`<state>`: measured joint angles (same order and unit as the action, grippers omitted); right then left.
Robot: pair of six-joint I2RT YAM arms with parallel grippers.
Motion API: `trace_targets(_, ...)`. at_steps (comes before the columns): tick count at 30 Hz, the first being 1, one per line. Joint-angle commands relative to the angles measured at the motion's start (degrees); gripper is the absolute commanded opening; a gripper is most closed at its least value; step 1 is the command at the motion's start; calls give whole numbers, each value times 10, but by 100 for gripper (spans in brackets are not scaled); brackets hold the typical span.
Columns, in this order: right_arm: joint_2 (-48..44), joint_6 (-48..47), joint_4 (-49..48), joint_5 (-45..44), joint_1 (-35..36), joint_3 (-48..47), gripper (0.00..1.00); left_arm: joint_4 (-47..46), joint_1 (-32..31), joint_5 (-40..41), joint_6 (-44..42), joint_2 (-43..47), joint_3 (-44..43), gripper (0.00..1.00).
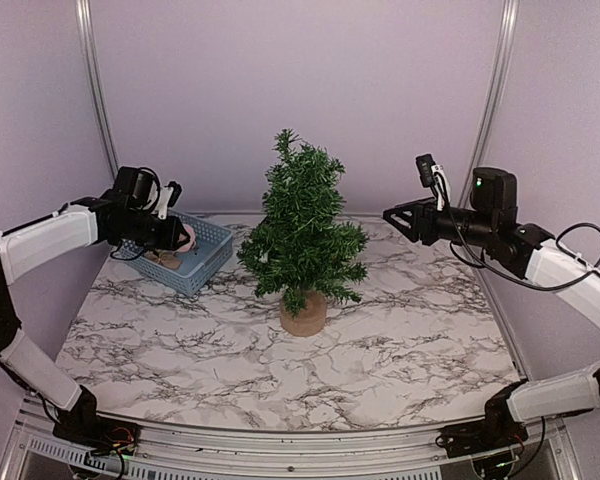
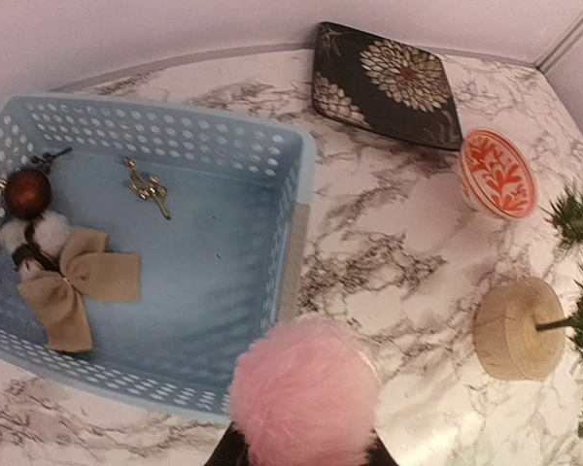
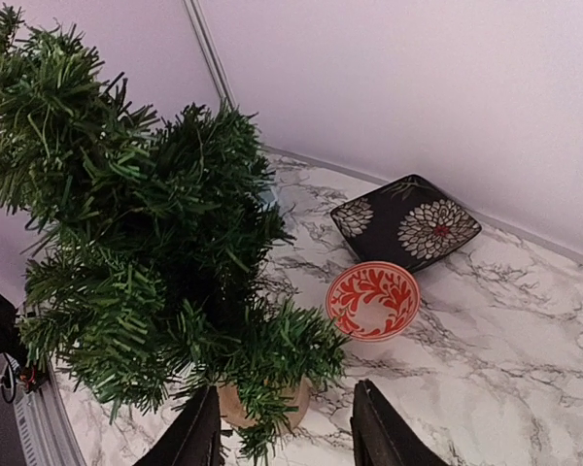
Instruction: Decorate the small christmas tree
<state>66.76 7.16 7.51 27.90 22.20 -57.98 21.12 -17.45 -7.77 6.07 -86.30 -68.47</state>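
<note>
Left end effector (image 1: 178,238): closed on a fluffy pink pom-pom (image 2: 304,393), held above the blue basket (image 2: 293,184)
Right end effector (image 3: 288,390): fingers apart with nothing gripped (tree branches show through the gap), raised to the right of the tree
Small christmas tree (image 1: 302,225): upright on its tan stump, mid table (image 1: 400,350)
Basket contents: burlap bow (image 2: 73,286), dark red bauble (image 2: 27,192)
Behind the tree: red-patterned bowl (image 3: 372,299), black floral plate (image 3: 406,221)

Cannot see the left pincer's (image 2: 306,456) fingertips behind the pink pompom (image 2: 306,393), itself cut by the lower edge. Catches only the stump and a few twigs of the small christmas tree (image 2: 525,325) at the left wrist view's right edge. Can make out the basket's (image 1: 208,262) contents in the left wrist view.
</note>
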Motion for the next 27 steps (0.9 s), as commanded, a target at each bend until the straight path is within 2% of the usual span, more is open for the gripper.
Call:
trace_targets(1, -65, 9, -24, 16, 23, 45, 44, -67, -29, -59, 50, 114, 110, 20)
trace_targets(5, -121, 28, -50, -15, 77, 110, 41, -128, -72, -79, 91, 222, 232, 19)
trace_targets(8, -154, 44, -69, -51, 131, 160, 38, -167, -108, -80, 128, 284, 293, 19)
trace_targets(13, -179, 61, -114, -133, 214, 200, 33, -300, -167, -95, 230, 360, 377, 18)
trace_targets(20, -111, 50, -169, -260, 359, 206, 27, -341, -297, 8, 259, 337, 376, 16)
trace_targets(27, -24, 37, -233, -319, 441, 183, 26, -404, -398, 74, 271, 272, 352, 16)
